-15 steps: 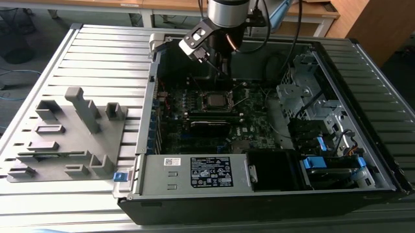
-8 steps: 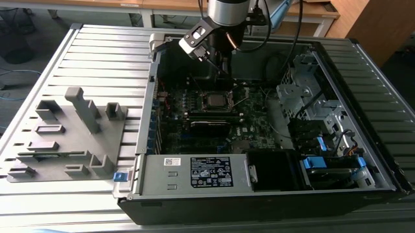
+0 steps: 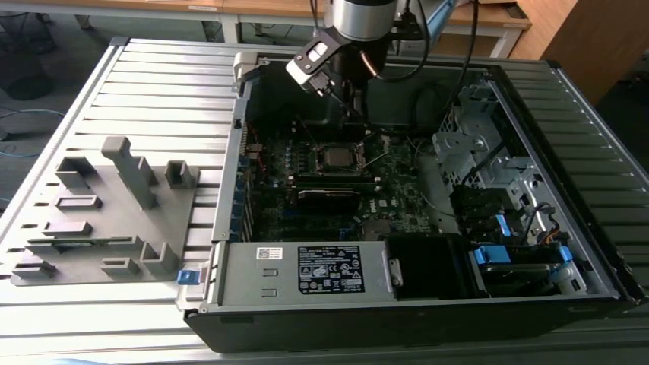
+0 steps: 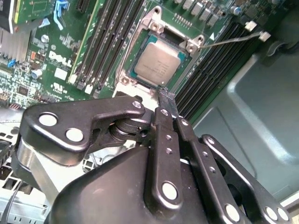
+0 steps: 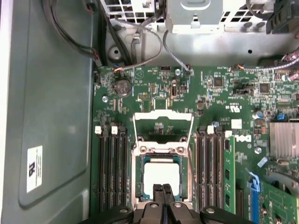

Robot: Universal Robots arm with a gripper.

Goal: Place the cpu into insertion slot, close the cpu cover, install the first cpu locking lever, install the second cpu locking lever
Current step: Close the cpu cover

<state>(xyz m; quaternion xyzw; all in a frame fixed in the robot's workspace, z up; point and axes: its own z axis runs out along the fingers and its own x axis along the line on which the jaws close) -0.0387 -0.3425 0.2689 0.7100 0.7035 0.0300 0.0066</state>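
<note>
A Universal Robots arm [image 3: 360, 19] is reaching down from the top of the exterior view into an open desktop computer case [image 3: 568, 175] that is lying on a slatted grey worktop [image 3: 152, 84], its wrist tilting toward the exterior view's left and its dark linkage pointing down at the motherboard [image 3: 304, 220]. The jaws are clenched together with nothing showing between them; in both wrist views the black fingertips [image 5: 160, 191] [image 4: 167, 99] are hovering at the edge of the insertion slot [image 5: 138, 151]. The cpu [image 5: 161, 177] [image 4: 155, 65] is already lying flat inside that slot, silvery top up, between two banks of long black memory slots [image 5: 112, 172]. The cpu cover [image 5: 163, 112] is standing open, tilting up off the slot on the side away from the fingertips. In the second wrist view a thin metal locking lever [image 4: 229, 41] is sticking out sideways from a corner of the slot. A large black printed label [image 3: 330, 270] is facing up on the grey power supply, with a smaller white label [image 3: 269, 253] just beside it. White lettering [image 4: 63, 58] is showing on the green board, and a white sticker [image 5: 34, 168] is sitting on the case wall. A grey parts fixture [image 3: 102, 213] is resting on the worktop, well apart from the arm.
</note>
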